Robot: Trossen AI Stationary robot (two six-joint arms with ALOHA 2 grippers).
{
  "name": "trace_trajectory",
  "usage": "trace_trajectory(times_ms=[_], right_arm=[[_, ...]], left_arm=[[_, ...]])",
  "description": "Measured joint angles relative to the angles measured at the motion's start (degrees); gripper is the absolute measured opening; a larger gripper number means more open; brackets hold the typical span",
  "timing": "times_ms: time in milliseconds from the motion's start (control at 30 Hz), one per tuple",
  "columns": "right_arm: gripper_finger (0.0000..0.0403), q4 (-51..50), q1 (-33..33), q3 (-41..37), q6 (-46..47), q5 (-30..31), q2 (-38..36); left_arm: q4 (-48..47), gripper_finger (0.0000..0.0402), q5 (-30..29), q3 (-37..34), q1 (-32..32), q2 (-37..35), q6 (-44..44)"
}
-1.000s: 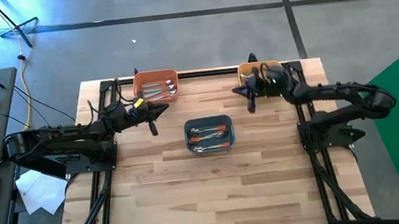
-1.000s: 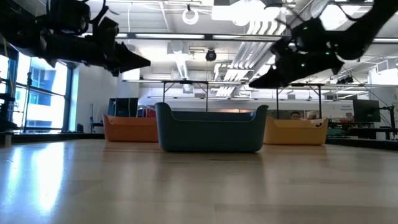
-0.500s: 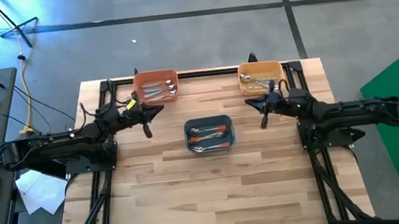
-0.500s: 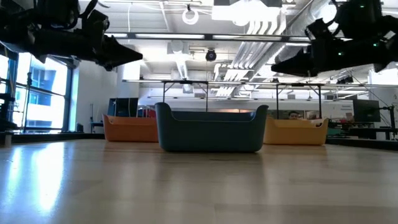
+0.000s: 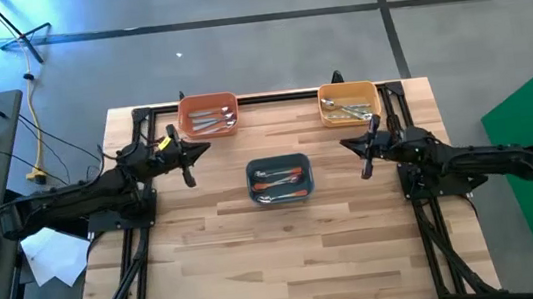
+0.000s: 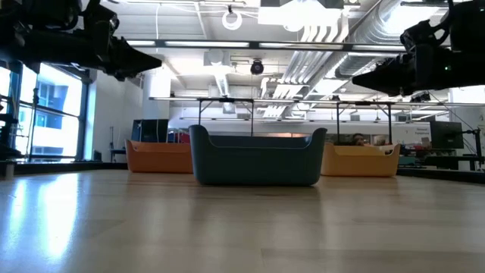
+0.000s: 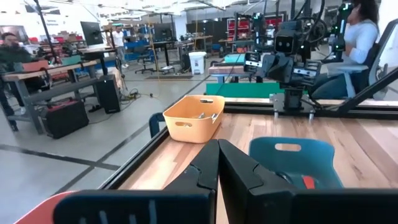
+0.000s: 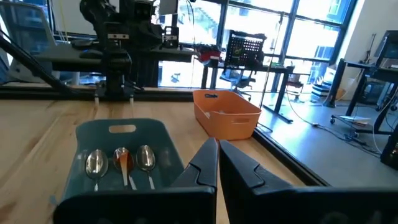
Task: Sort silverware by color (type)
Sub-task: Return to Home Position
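Silverware (image 5: 280, 180) lies in the bins (image 5: 252, 181). Left gripper (image 5: 202, 150), right gripper (image 5: 348, 144): jaws pressed together, empty. Draw both arms back level, clear of the rims.

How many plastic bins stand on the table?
3: the orange bin at the back left, the yellow bin at the back right, the dark blue bin in the middle. None seems hidden.

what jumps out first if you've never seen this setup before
Three bins sit on the wooden table: a dark blue bin in the middle with orange-handled spoons inside, an orange bin at the back on the left arm's side and a yellow bin on the right arm's side, each holding spoons too. The left arm and right arm hang on either side of the middle bin, jaws shut and empty.
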Motion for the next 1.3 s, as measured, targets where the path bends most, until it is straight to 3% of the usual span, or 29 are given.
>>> trace_trajectory(times_ms=[267, 567, 800, 900, 1100, 1300], right_arm=[[0.0, -6.62, -0.05, -0.02, -0.2, -0.02, -8.46], [0.0, -8.83, -0.05, -0.02, -1.13, -0.98, -12.27], [0.0, -11.14, -0.06, -0.04, -1.75, -0.97, -14.57], [0.0, -12.04, -0.42, -0.05, -2.61, -0.98, -15.82], [0.0, -17.57, -1.03, -0.07, -0.22, -0.98, -18.99], [0.0, -20.26, -1.05, -0.07, 0.22, -0.96, -23.3]], left_arm=[[-9.65, 0.0, -0.44, -0.02, 0.0, -9.87, -1.5], [-18.41, 0.0, -3.42, -0.01, -2.11, -21.99, -4.03], [-22.83, 0.0, -9.47, 0.0, -6.35, -24.62, -2.71], [-23.77, 0.0, -9.53, -0.27, -7.93, -24.66, -2.87], [-17.67, 0.0, -8.87, -7.32, -9.14, -28.36, -4.14], [-22.97, 0.0, -7.88, -8.46, -10.12, -32.79, -5.41]])
